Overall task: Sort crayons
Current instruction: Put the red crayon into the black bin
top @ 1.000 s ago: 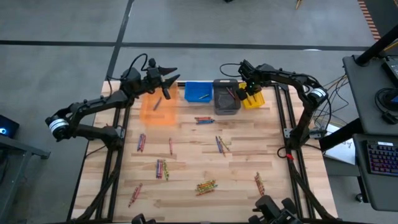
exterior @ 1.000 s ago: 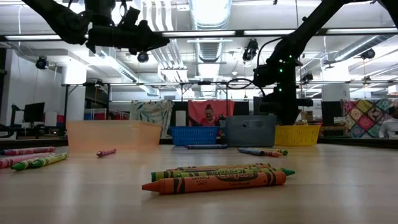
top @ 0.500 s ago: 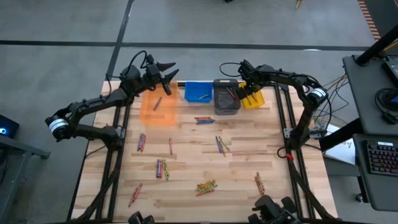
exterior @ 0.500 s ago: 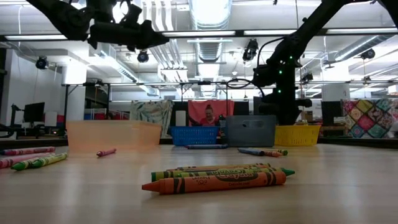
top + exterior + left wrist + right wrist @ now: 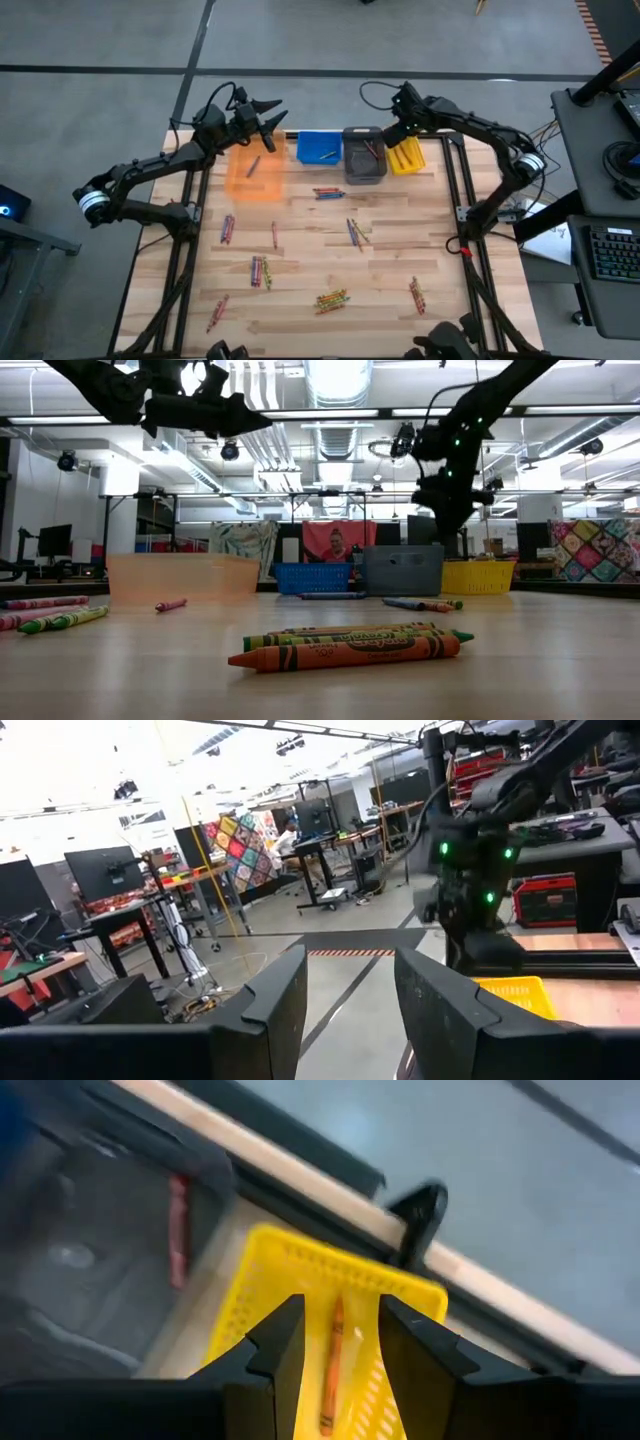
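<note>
Jaws parted and empty on right gripper (image 5: 333, 1342) above yellow bin (image 5: 262, 1295), orange crayon (image 5: 332, 1367) inside; left gripper (image 5: 268, 118) parted, empty, far left of that bin.

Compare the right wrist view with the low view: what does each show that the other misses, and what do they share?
Only the right wrist view shows the orange crayon lying inside the yellow bin, seen between the open right gripper. Only the low view shows the loose crayons on the table and the orange bin. Both show the yellow bin and grey bin.
</note>
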Controlling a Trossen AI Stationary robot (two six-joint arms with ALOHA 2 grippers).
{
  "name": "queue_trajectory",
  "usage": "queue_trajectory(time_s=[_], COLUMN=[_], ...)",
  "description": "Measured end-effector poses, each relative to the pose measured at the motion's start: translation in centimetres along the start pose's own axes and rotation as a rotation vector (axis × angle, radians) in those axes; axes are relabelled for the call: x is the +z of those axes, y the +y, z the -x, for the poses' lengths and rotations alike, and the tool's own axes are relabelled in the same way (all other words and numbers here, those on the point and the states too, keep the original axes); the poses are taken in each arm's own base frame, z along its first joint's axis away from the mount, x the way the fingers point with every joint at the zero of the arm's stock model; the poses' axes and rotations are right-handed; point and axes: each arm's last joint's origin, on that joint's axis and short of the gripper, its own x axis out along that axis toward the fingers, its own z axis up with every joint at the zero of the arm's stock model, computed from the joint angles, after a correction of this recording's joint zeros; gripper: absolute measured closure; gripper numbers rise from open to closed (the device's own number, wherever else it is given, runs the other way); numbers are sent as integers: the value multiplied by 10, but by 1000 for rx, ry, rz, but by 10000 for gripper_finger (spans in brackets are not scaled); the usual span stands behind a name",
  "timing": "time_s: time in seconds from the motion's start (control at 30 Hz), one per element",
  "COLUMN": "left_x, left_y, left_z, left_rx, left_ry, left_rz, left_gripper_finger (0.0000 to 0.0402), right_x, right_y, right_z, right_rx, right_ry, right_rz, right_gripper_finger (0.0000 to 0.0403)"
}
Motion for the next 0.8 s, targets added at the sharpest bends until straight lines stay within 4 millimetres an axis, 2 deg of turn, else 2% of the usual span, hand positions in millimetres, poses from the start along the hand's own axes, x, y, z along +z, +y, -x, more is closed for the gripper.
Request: queue_trajectory(time_s=[0.13, 0.27, 0.53, 0.7, 0.8], left_x=[-1, -6, -9, -12, -7], left_y=[-2, -12, -55, -80, -97], left_z=[0, -1, 0, 7, 11], left_rx=[-13, -132, -309, -275, -271], left_ry=[11, 67, 190, 370, 466], left_rz=[71, 156, 202, 261, 277], left_gripper_finger=[267, 268, 286, 290, 294], right_x=[4, -2, -32, -48, -55], right_y=[3, 18, 54, 79, 95], right_z=[18, 29, 52, 68, 74], right_rx=[192, 390, 503, 584, 629], right_ry=[-131, -257, -391, -398, -388], right_rz=[16, 69, 146, 216, 251], right_gripper_finger=[282, 284, 307, 322, 328])
